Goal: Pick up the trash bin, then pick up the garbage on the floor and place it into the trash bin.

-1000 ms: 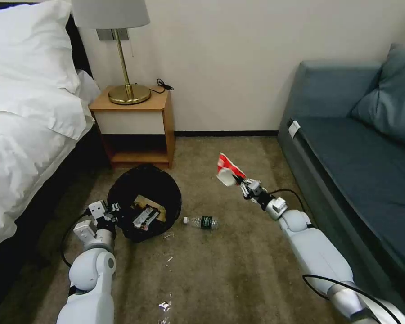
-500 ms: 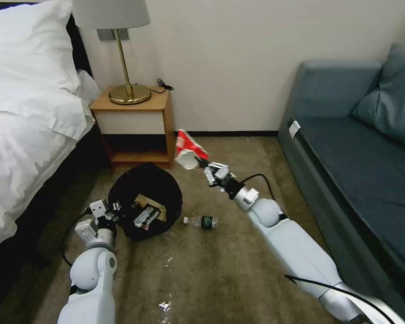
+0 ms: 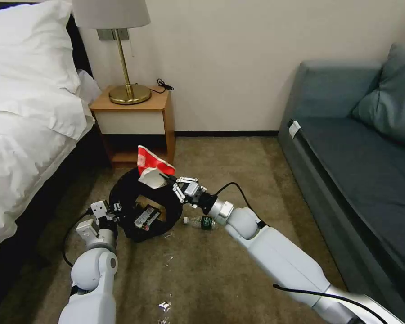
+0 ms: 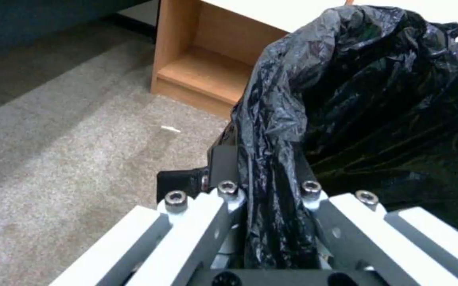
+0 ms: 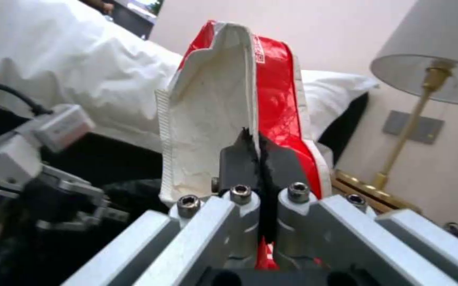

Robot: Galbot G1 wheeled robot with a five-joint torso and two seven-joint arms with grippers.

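Both of my jaws are clamped shut. My right gripper (image 3: 170, 179) pinches the red-and-white wrapper (image 3: 152, 167) by its lower edge, its 2 dark fingertips (image 5: 239, 153) pressed flat together on the paper, and holds it upright above the far rim of the trash bin (image 3: 126, 184). My left gripper (image 4: 263, 174) is closed on the bin's rim — the crinkly black liner (image 4: 377, 103) bunches between its fingers (image 4: 224, 161).

From my head camera the bin sits on the carpet (image 3: 238, 270) just in front of the nightstand (image 3: 135, 126), with the bed (image 3: 22, 135) on my left. Inside the bin lie a tan-brown crumpled paper (image 3: 145, 201) and a dark snack wrapper (image 3: 146, 217). 1 clear bottle (image 3: 198, 221) with a dark green label lies on its side on the floor just beside the bin, under my right forearm. A lamp (image 3: 121, 54) stands on the nightstand, and a blue sofa (image 3: 355, 148) runs along my right.
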